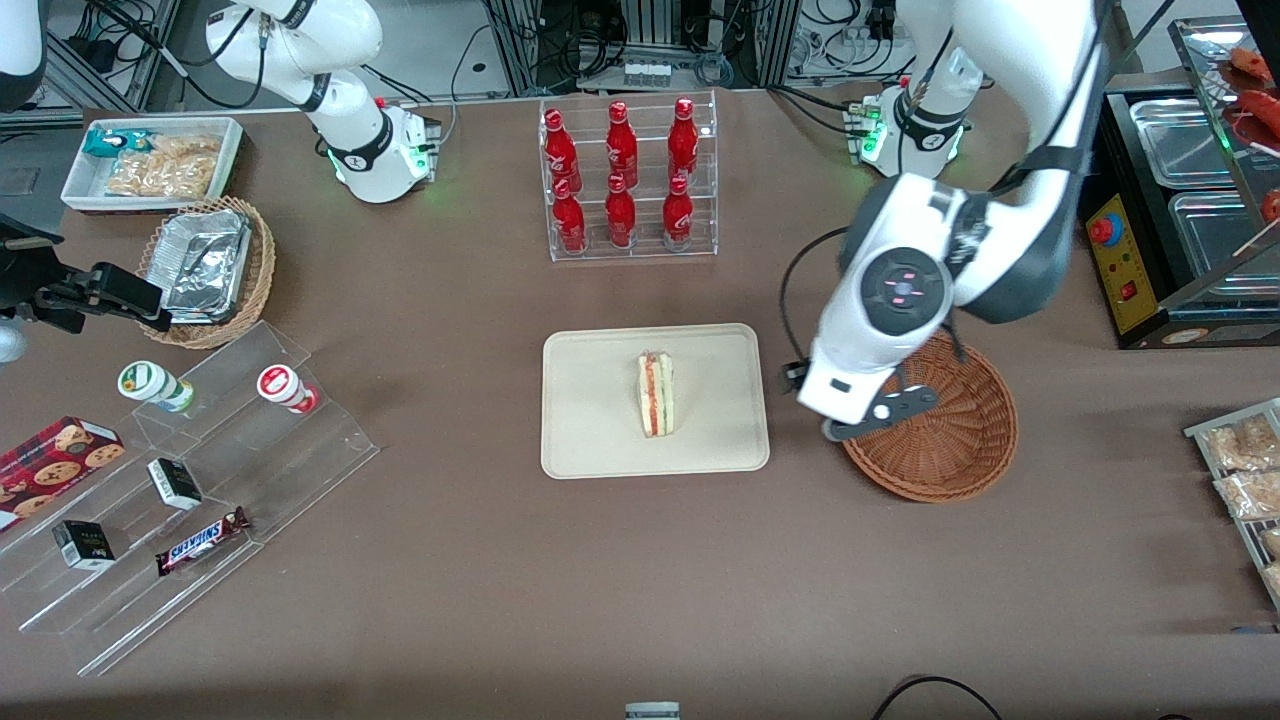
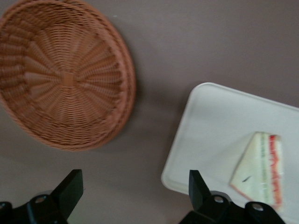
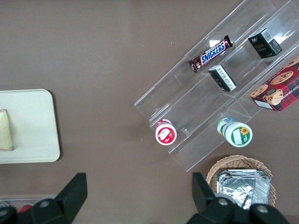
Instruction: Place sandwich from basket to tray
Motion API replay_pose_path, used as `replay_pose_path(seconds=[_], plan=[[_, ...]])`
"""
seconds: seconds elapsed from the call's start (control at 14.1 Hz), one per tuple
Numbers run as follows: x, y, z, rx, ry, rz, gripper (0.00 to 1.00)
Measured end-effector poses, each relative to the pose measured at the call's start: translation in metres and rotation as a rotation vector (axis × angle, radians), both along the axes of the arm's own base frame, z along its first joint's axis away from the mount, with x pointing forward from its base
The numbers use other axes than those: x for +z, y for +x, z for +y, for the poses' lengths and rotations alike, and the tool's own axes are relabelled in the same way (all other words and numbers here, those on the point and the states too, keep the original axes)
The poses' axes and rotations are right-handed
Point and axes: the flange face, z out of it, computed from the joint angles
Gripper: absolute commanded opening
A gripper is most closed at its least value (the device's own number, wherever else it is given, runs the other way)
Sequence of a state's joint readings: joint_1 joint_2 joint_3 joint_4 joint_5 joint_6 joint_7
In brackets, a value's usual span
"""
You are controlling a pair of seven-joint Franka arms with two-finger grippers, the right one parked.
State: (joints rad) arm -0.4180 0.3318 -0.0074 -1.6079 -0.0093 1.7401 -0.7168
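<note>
The sandwich (image 1: pixel 656 393) (image 2: pixel 261 170) lies on the cream tray (image 1: pixel 590 420) (image 2: pixel 215 126) near its middle, its red and green filling edge showing. The reddish-brown woven basket (image 1: pixel 960 440) (image 2: pixel 65 79) stands beside the tray toward the working arm's end of the table, with nothing in it. My gripper (image 1: pixel 880 412) (image 2: pixel 134 186) hangs open above the basket's rim on the side next to the tray, and it holds nothing. The parked arm's wrist view catches the tray's corner (image 3: pixel 32 121) and a bit of the sandwich (image 3: pixel 4 130).
A clear rack of red bottles (image 1: pixel 628 180) stands farther from the front camera than the tray. Toward the parked arm's end are a stepped acrylic shelf with snacks (image 1: pixel 180 480), a tan basket of foil containers (image 1: pixel 210 270) and a white bin (image 1: pixel 150 160). A food warmer (image 1: pixel 1190 200) and packets (image 1: pixel 1245 470) edge the working arm's end.
</note>
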Motion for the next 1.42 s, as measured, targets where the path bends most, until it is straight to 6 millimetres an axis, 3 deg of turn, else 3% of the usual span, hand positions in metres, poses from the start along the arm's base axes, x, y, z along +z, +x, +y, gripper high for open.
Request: replay_pose_path(seconds=[0.28, 0.78, 0.92, 1.2, 1.42], plan=[[0.032, 0.000, 0.096, -0.092, -0.028, 0.086, 1.00], [0.099, -0.020, 0.210, -0.263, -0.127, 0.118, 1.00], [0.119, -0.028, 0.226, -0.288, -0.138, 0.088, 1.00], [0.157, -0.043, 0.227, -0.297, -0.117, 0.015, 1.00], [0.180, -0.047, 0.242, -0.274, -0.107, -0.062, 1.00]])
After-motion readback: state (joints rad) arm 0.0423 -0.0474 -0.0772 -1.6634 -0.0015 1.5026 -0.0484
